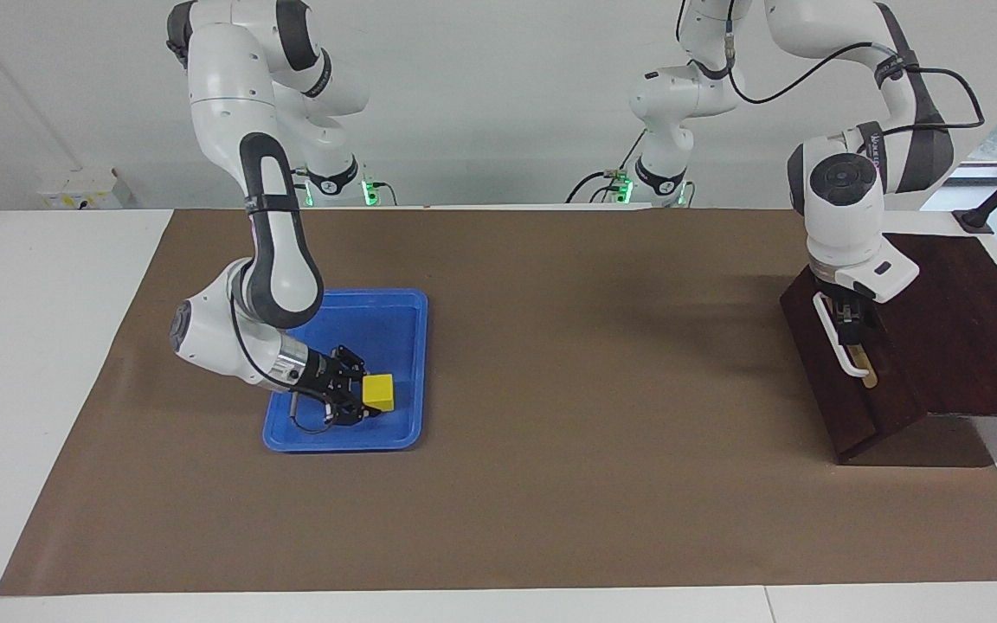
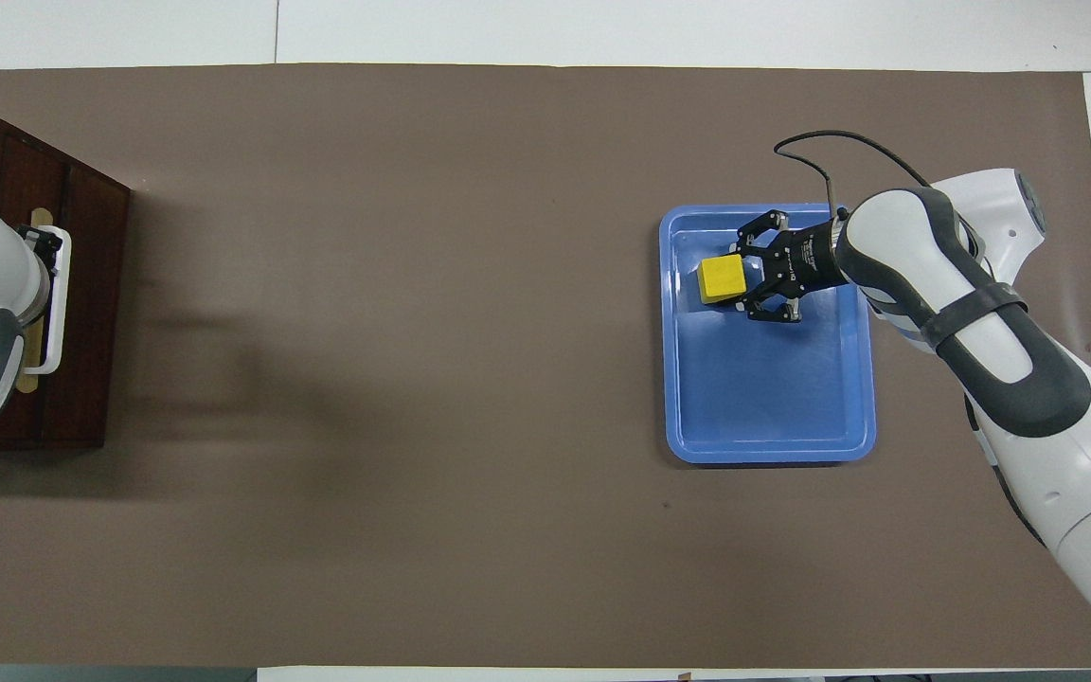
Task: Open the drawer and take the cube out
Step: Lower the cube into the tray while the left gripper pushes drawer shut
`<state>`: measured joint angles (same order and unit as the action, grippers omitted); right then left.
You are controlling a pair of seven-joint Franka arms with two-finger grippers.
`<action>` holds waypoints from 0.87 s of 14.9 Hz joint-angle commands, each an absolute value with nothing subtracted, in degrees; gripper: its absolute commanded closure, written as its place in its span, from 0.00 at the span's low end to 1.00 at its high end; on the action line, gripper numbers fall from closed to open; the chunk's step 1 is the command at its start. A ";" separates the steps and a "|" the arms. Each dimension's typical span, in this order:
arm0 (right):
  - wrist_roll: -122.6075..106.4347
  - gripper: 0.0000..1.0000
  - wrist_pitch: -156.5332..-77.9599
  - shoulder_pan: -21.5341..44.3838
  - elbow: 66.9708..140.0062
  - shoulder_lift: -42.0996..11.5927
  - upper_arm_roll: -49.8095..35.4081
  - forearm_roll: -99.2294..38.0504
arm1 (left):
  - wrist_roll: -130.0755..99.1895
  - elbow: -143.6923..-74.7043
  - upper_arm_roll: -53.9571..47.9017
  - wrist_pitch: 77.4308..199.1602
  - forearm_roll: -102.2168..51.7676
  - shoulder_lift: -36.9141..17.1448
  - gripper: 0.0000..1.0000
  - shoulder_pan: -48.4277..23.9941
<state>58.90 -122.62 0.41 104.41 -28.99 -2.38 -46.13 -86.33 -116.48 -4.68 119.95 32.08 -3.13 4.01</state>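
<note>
**Item: cube** (image 1: 378, 392). Small yellow block, at the tip of the right gripper (image 1: 362, 396). It sits low over the blue plastic tray (image 1: 395, 311), at the tray's end farther from the robots. Whether it touches the tray floor cannot be told.

**Item: right gripper.** Closed narrow on the cube, with a finger on either side of it. The wrist slants steeply down and points across the tray toward the left arm's end of the table, so the cube lies straight ahead of the fingertips, along the gripper's own axis.

**Item: drawer** (image 1: 823, 355). Dark reddish-brown front, pushed in flush with its cabinet (image 1: 957, 320), at the left arm's end of the table. It is well apart from the tray.

**Item: bar handle** (image 1: 836, 342). White; its long axis runs along the drawer front, from nearer the robots to farther.

**Item: left gripper** (image 1: 851, 322). Hangs nose-down at the handle with its jaws wide. No firm grip on the bar is evident.

**Governing relation.** The cube is out of the drawer and directly over the tray, and only the right arm is near it. Judged next: open the fingers and draw back along the wrist axis so the block is not dragged along.
</note>
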 commanded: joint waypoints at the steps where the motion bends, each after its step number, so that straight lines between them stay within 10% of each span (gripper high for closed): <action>1: 56.51 0.21 -124.01 0.35 106.35 -28.04 -2.72 -47.37 | -83.58 -114.79 -4.39 119.10 28.06 -2.90 0.00 2.74; 3: 56.69 0.03 -123.84 0.35 106.17 -28.04 -2.72 -47.37 | -83.76 -114.61 -4.48 117.52 23.58 -2.20 0.00 0.36; 13: 60.21 0.00 -115.49 -0.44 99.23 -23.66 -2.29 -45.10 | -80.53 -105.92 -4.75 108.74 2.91 3.34 0.00 -9.31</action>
